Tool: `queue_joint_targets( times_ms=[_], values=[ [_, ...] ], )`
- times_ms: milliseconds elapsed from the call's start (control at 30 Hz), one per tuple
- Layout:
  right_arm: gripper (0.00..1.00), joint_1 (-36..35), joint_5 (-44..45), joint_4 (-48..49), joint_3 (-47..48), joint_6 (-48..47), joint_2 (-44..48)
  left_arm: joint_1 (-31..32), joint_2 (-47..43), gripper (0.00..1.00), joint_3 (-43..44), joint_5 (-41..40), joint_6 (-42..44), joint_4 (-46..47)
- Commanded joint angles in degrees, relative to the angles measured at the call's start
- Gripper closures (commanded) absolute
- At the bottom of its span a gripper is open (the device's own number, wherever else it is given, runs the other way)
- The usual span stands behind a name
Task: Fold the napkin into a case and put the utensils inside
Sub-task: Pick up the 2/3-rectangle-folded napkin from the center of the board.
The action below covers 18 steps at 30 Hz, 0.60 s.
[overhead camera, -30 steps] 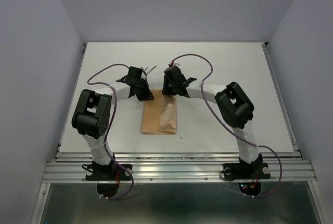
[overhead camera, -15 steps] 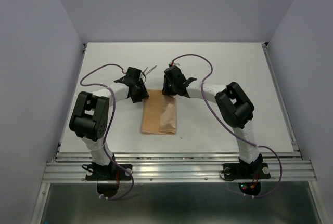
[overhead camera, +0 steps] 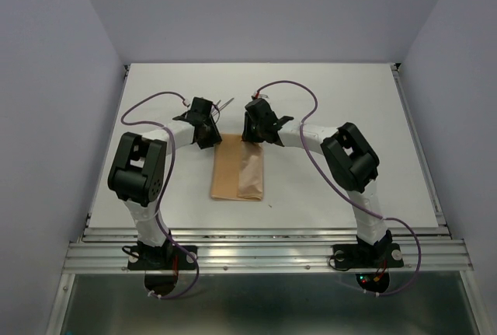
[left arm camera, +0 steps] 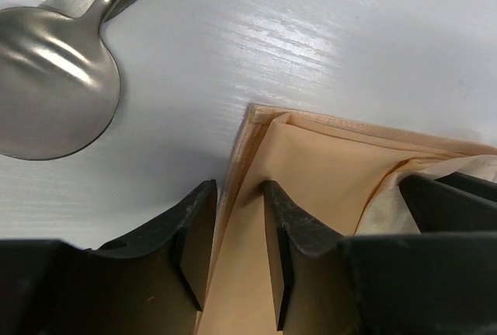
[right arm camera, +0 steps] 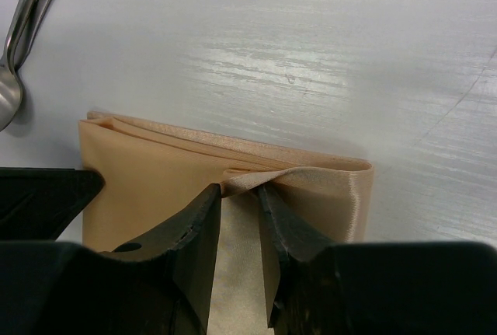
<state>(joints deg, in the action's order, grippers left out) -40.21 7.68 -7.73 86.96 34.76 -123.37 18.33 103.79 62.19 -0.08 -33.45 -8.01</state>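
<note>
While my left gripper [left arm camera: 235,211] sits at the bottom of its wrist view, its jaws stand partly apart, straddling the left edge of the folded napkin [left arm camera: 326,172] with a gap on either side, gripping nothing. My right gripper [right arm camera: 239,199] is closed narrow, pinching a raised pleat of the napkin's top layer near the far edge. Overhead, the napkin lies oblong at frame centre on the white table [overhead camera: 349,102], both grippers at its upper end. Upper left of the left wrist frame: spoon [left arm camera: 54,94] bowl on the table, apart from the cloth, handle running off the top.
</note>
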Motion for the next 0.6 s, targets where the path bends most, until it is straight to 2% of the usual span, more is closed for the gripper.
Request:
queue_joint_targets(
  times_ms=[0, 267, 367, 467, 567],
  values=[
    [0.68, -0.3, 0.8, -1.6, 0.1, 0.3, 0.1, 1.0, 3.0, 0.58, -0.1, -0.2, 1.0, -2.8],
    [0.68, -0.3, 1.4, -1.7, -0.5, 0.3, 1.1, 2.5, 4.6, 0.71, 1.9, -2.7, 0.8, -5.3],
    [0.68, -0.3, 1.8, -1.7, -0.6, 0.3, 1.5, 2.8, 4.9, 0.71, 2.2, -2.7, 0.6, -5.9],
    [0.68, 0.2, 2.6, -1.7, -0.7, 0.1, 1.7, 3.1, 3.6, 0.65, 1.1, -2.6, 0.4, -5.2],
    [0.68, 0.8, 3.0, -1.7, -1.3, 0.6, 1.8, 3.1, 4.2, 0.67, 1.1, -1.9, 1.0, -4.8]
  ],
)
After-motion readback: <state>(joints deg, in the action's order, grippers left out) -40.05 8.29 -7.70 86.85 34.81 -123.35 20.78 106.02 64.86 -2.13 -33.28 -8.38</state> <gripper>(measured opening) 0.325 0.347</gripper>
